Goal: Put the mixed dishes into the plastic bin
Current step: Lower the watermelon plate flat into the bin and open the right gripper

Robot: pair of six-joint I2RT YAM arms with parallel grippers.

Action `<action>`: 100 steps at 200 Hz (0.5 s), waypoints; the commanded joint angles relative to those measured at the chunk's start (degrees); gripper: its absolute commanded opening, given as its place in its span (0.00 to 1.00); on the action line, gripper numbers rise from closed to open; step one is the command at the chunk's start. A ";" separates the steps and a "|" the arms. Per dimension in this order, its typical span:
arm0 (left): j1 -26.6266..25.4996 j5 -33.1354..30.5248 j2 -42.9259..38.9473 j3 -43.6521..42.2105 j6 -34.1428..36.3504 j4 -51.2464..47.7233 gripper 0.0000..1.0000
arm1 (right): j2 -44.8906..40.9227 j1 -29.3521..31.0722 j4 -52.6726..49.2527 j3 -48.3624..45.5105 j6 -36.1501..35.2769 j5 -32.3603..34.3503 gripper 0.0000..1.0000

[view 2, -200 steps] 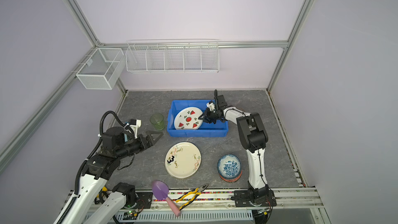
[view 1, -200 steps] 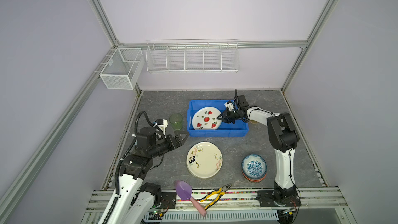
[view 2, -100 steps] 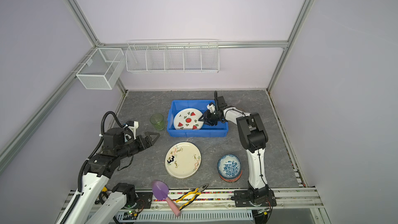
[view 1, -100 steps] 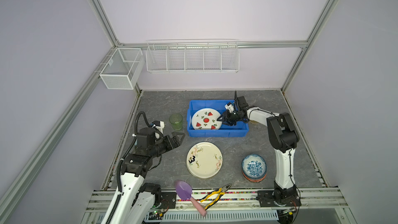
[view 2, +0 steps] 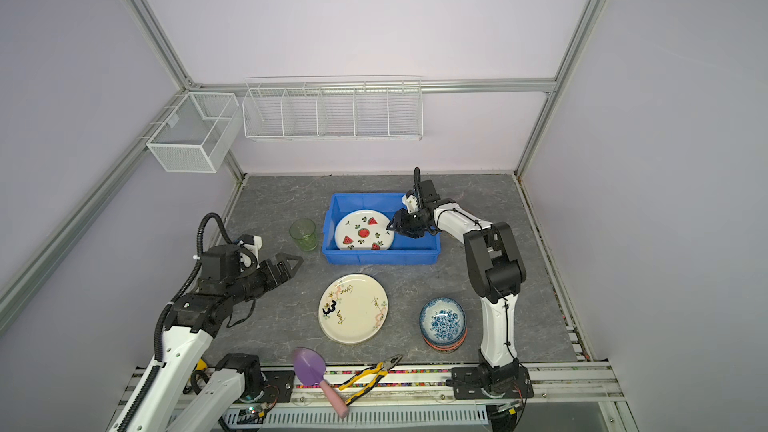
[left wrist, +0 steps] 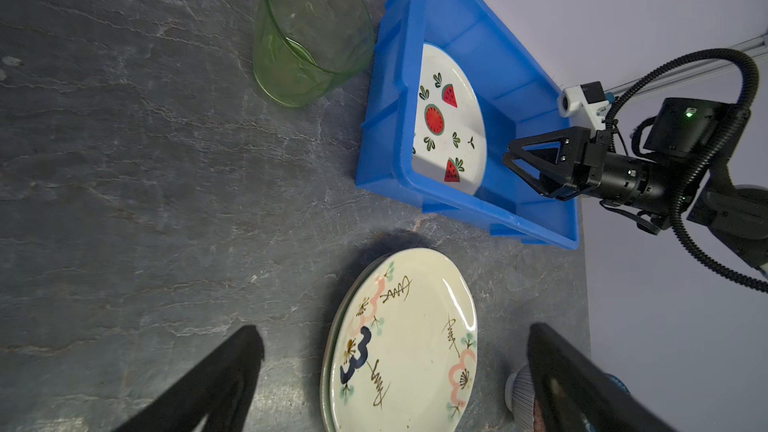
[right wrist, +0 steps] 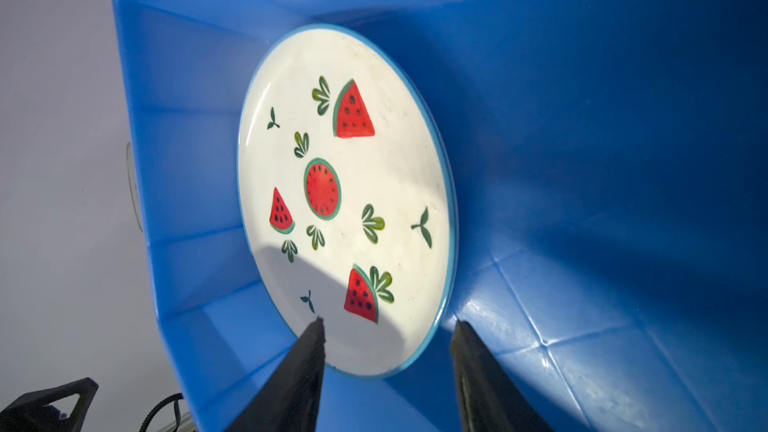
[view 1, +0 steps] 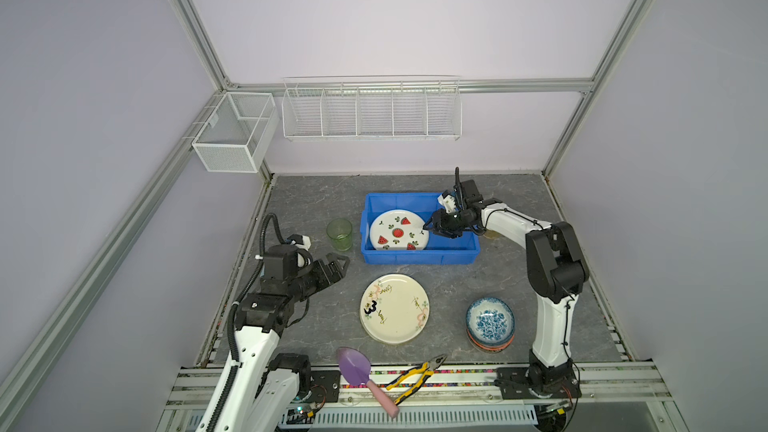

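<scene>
- Plastic bin [view 1: 419, 259] [view 2: 382, 258]: bright blue, shallow, rectangular, on the grey table at the middle rear in both top views; one dish inside
- Watermelon plate [view 1: 399, 230] [view 2: 364, 231] [right wrist: 345, 197]: round, white with a blue rim, face up inside the plastic bin, in its left half, close to the left wall; whether it lies flat or leans cannot be told
- Right gripper [view 1: 426, 226] [view 2: 389, 226] [right wrist: 388, 322]: inside the plastic bin at the right edge of the watermelon plate; jaws parted, one finger over the plate's face and one beyond its rim, nothing clamped between them
- Left gripper [view 1: 334, 268] [view 2: 291, 264] [left wrist: 392, 328]: above the table at front left, jaws spread wide, empty, pointing toward the middle of the table
- Green tumbler [view 1: 339, 234] [view 2: 304, 234] [left wrist: 307, 35]: translucent, upright on the table, just beside the left wall of the plastic bin, outside it
- Cream plate [view 1: 394, 308] [view 2: 353, 308] [left wrist: 403, 347]: on the table in front of the plastic bin, outside it; the left wrist view shows a second rim under it
- Blue floral bowl [view 1: 490, 322] [view 2: 442, 322]: front right, outside the plastic bin, top of a small stack
- Purple trowel [view 1: 353, 365] [view 2: 309, 367]: at the front edge, pink handle toward the rail
- Yellow-handled pliers [view 1: 413, 376] [view 2: 365, 376]: on the front rail, just right of the purple trowel
</scene>
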 commanded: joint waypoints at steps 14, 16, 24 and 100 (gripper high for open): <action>0.27 -1.71 0.03 0.07 1.11 -2.03 0.99 | -3.48 0.85 -4.34 1.33 -2.33 4.49 0.55; 0.27 -1.69 0.12 0.07 1.11 -2.02 0.99 | -3.63 0.88 -4.50 1.34 -2.44 4.79 0.55; 0.27 -1.81 0.45 0.02 1.02 -2.10 0.99 | -4.46 1.09 -4.93 1.34 -2.78 5.82 0.55; 0.32 -1.45 1.22 -0.37 0.67 -2.37 0.99 | -11.37 3.16 -7.04 1.99 -4.78 10.26 0.59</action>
